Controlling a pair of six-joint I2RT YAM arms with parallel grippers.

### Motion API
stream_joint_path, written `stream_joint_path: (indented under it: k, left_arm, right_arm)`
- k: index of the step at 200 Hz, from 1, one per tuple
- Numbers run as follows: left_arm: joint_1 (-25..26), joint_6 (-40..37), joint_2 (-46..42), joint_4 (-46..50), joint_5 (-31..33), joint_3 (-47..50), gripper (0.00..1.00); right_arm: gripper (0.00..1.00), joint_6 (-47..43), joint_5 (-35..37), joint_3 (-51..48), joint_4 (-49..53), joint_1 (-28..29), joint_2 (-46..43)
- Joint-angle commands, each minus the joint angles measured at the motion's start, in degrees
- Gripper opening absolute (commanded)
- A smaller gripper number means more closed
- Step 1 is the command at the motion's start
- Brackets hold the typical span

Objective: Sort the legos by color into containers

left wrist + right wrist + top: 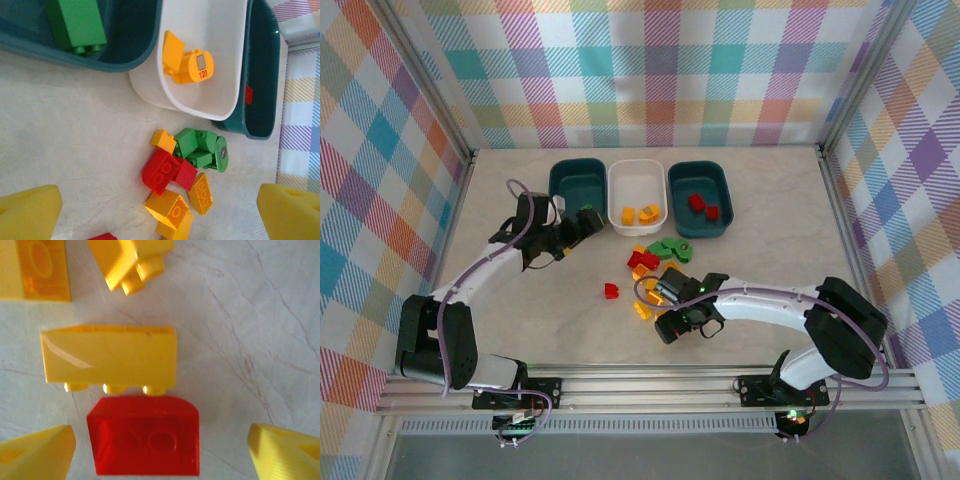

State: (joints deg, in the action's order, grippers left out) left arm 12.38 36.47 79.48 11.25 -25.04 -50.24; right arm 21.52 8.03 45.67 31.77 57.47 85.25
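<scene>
The left hand [586, 222] hovers with its yellow fingers [30, 212] spread wide and nothing between them. Beyond its fingertips the three containers stand in a row. A dark teal bin [125, 55] has one green brick [75, 22] inside. The white bin [225, 90] holds two orange-yellow pieces [187, 62]. A second teal bin [260, 60] shows a red piece [248, 94]. Nearer that hand, on the desk [75, 140], lies a loose heap of legos [185, 170] in red, green and orange-yellow, touching one another.

The right hand [160, 455] hangs low over the heap with its pads [35, 455] open and gripping nothing. A red brick [145, 440] lies on the desk between them, apart from both. Just beyond it a long yellow brick [110, 357] lies on its side, its studs facing the red one. A lone red brick [611, 290] sits on the desk to the left of the right hand.
</scene>
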Motion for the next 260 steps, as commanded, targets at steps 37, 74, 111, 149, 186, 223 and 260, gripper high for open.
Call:
stream_joint_path:
  k: [37, 74, 111, 149, 186, 223, 260]
  left_arm:
    - [1.33, 1.38, -4.6, -1.76, -0.46, 3.7, 1.0]
    - [1.59, 0.97, -7.54, 0.03, 0.86, 4.7, 1.0]
    - [1.59, 0.23, -9.05, 1.26, 1.26, 5.02, 1.0]
    - [1.6, -0.38, -8.91, 1.15, 0.87, 5.15, 1.0]
    - [1.6, -0.69, -10.47, 1.14, 1.0, 6.4, 1.0]
    - [2.26, 0.67, -11.48, -2.49, -1.13, 9.12, 1.0]
    - [7.47, -0.57, -11.07, -0.9, 0.07, 8.83, 1.0]
  right_arm:
    - [0.69, 0.07, -0.88, -0.09, -3.73, 0.39, 2.77]
    - [0.6, 1.23, 1.06, -1.3, -3.77, 0.41, 0.58]
    - [0.51, 2.17, 2.25, -1.04, -3.34, 0.44, 0.01]
    - [0.44, 3.36, 6.65, -1.92, -4.42, 0.43, -3.54]
    - [0.41, 3.44, 11.63, -0.04, -3.06, 0.09, -4.84]
    - [0.4, 1.32, 15.29, 6.68, -5.54, -9.66, -7.69]
    - [0.39, -1.0, 14.11, 14.66, -14.59, -24.31, -2.4]
